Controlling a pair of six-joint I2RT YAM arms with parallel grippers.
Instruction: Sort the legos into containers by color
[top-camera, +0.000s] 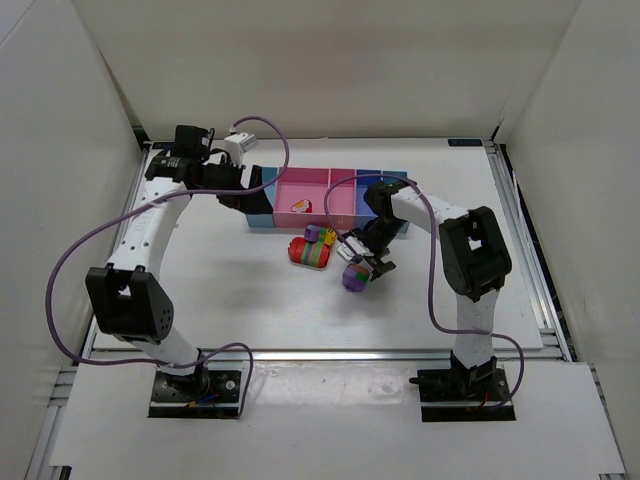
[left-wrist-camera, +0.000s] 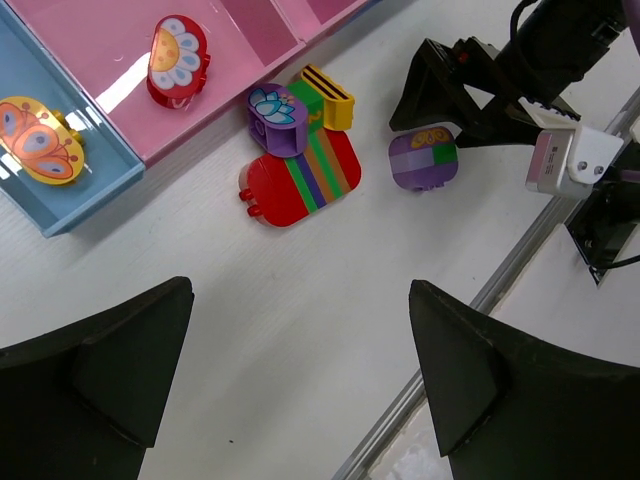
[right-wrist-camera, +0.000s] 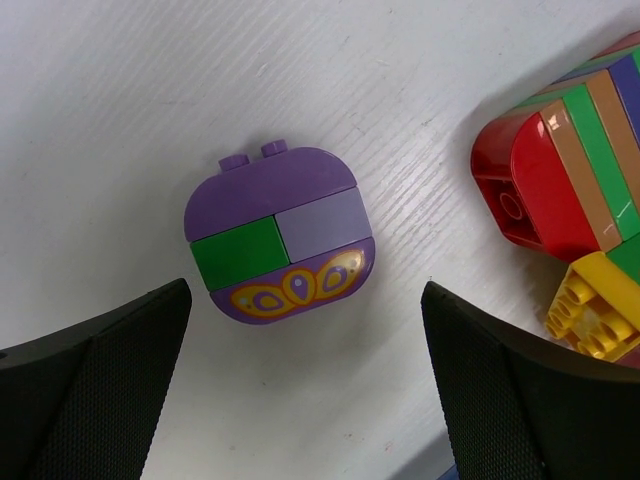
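Observation:
A purple lego chunk (right-wrist-camera: 278, 235) with a green block and a yellow pattern lies flat on the table. My right gripper (right-wrist-camera: 305, 290) hangs open just over its near edge and holds nothing. From above, that chunk (top-camera: 353, 278) sits just below the right gripper (top-camera: 365, 258). A red striped multicoloured chunk (left-wrist-camera: 300, 175) lies beside a purple flower brick (left-wrist-camera: 277, 112) and a yellow brick (left-wrist-camera: 328, 95). The containers (top-camera: 290, 190) stand in a row at the back. My left gripper (top-camera: 255, 192) hovers open by their left end. It holds nothing.
In the left wrist view, a red flower brick (left-wrist-camera: 178, 60) lies in the wide pink bin (left-wrist-camera: 110, 50). A yellow butterfly brick (left-wrist-camera: 35, 135) lies in the light blue bin (left-wrist-camera: 95, 170). A metal rail (top-camera: 525, 240) edges the table on the right.

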